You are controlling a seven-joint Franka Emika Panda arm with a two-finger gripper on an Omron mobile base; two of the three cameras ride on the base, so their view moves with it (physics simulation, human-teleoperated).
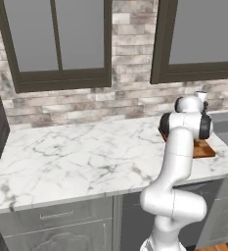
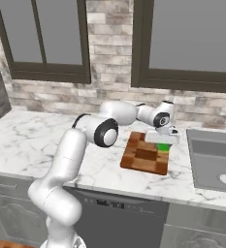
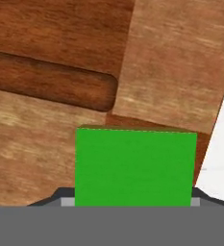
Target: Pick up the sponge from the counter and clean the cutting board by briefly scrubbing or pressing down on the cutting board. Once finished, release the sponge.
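Sponge (image 3: 135, 166): bright green face, flat, no pattern.
Cutting board (image 2: 138, 157): reddish-brown wood, lighter tan and darker brown blocks, fine grain streaks, one dark groove.
Worktop (image 1: 76, 157): white marble, grey veining.
Cabinets (image 1: 57, 225): grey.
Wall (image 1: 130, 54): brick in pale grey, beige, brown patches.
Window frames (image 1: 61, 81): dark brown; panes flat grey.
Sink (image 2: 214, 162): grey.
Arm (image 2: 66, 160): white, dark joints.

I see open counter (image 1: 76, 152) left of the cutting board (image 2: 139, 156); sink (image 2: 212, 162) right, brick wall (image 2: 109, 63) behind.
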